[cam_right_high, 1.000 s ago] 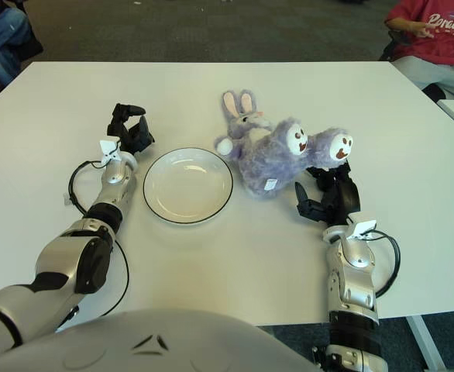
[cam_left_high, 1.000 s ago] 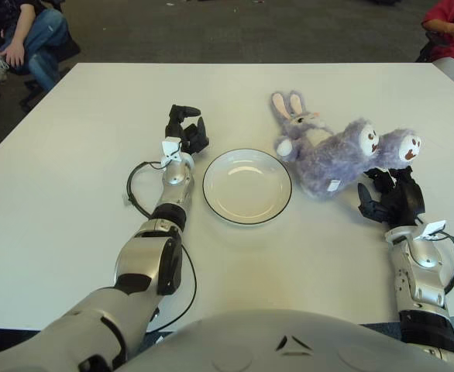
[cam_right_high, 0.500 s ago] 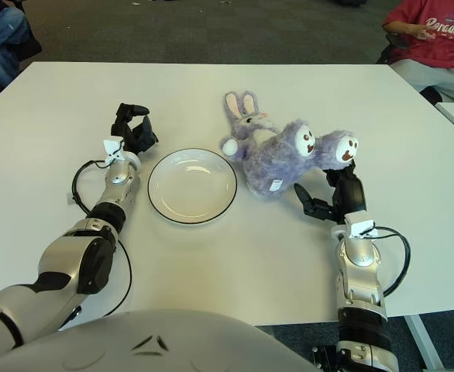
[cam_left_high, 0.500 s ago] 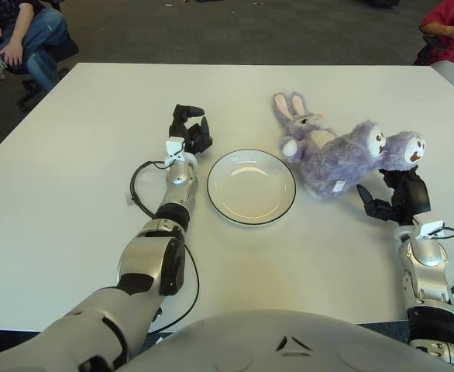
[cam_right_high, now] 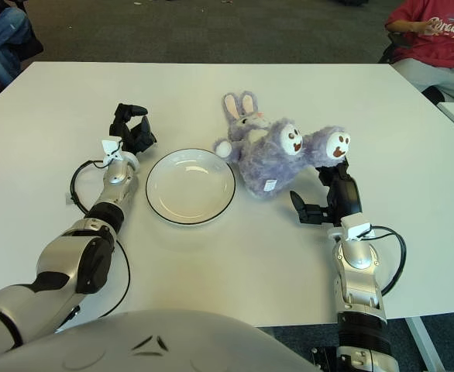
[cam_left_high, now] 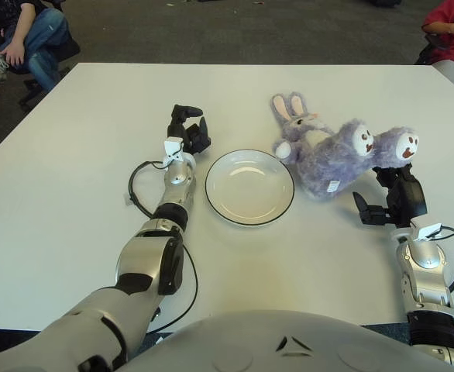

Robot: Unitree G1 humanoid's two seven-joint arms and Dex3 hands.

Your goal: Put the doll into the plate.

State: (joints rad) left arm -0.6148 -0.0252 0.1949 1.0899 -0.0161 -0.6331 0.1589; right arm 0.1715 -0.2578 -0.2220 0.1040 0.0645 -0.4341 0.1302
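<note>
Left eye view, read from the near edge of the table (cam_left_high: 72, 256) outward. Right hand (cam_left_high: 393, 201) stands nearest, toward the near right corner, just beside the doll's feet; its fingers (cam_left_high: 364, 211) are spread and hold nothing, and whether a fingertip touches the plush cannot be told. Plate (cam_left_high: 249, 187) sits mid-table, bare, left of the doll and close to it. Left hand (cam_left_high: 187, 130) shows beside the plate's far left rim, fingers loosely curled around nothing, idle. Doll (cam_left_high: 331, 149), a purple plush rabbit, lies on its side toward the far right, ears pointing to the far edge, two white soles turned to the right edge; it is wholly outside the plate.

Step in hand, as judged: closing on the doll for a grasp. Done well, the right hand would advance over the legs or lower body rather than the rounded feet, where soft pile may slip, and gather enough bulk before lifting. Carry would then run leftward, clearing the plate's raised rim, with release once the body is centred over it.
</note>
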